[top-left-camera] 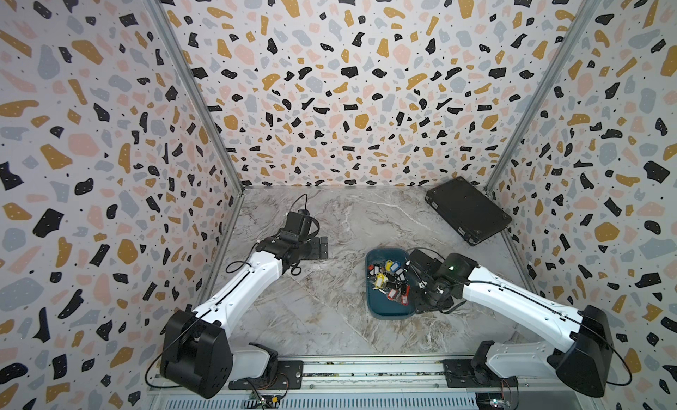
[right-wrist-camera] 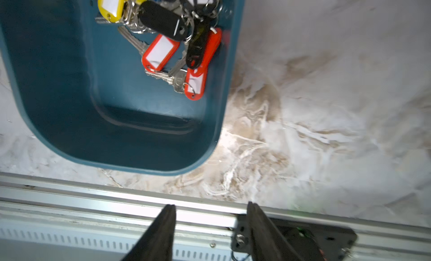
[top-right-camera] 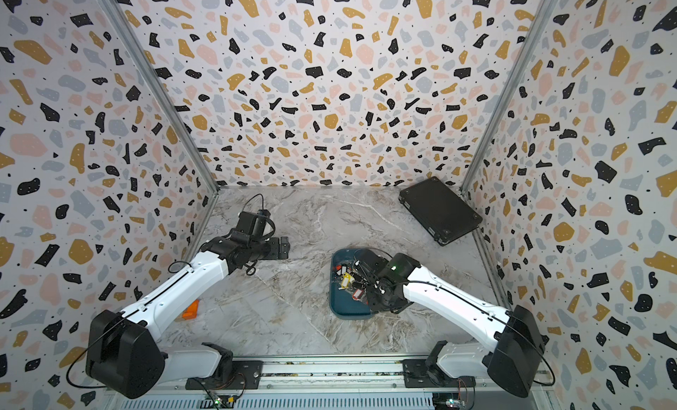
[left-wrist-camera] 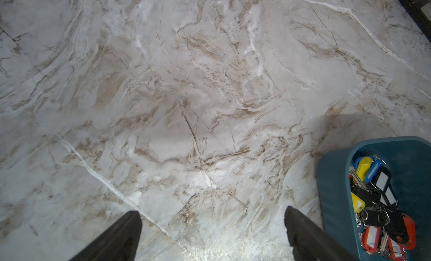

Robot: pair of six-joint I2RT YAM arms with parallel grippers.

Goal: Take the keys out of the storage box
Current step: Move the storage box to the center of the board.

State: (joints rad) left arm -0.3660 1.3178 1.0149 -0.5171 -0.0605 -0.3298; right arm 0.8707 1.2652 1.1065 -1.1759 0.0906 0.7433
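- Two tools, both empty: nearest me, the right tool (right-wrist-camera: 211, 204) hangs at the near right edge of the storage box (top-left-camera: 383, 309), its fingers parted partway with nothing between them.
- That box sits on the counter (top-left-camera: 329, 316), right of centre, its near end bare.
- Heaped in its far half lie the keys (top-left-camera: 390, 280), tagged red, yellow, blue and black.
- Further left, the left tool (left-wrist-camera: 211, 209) is spread wide over bare counter.
- Farthest, a black case (top-left-camera: 467, 210) lies in the right corner.
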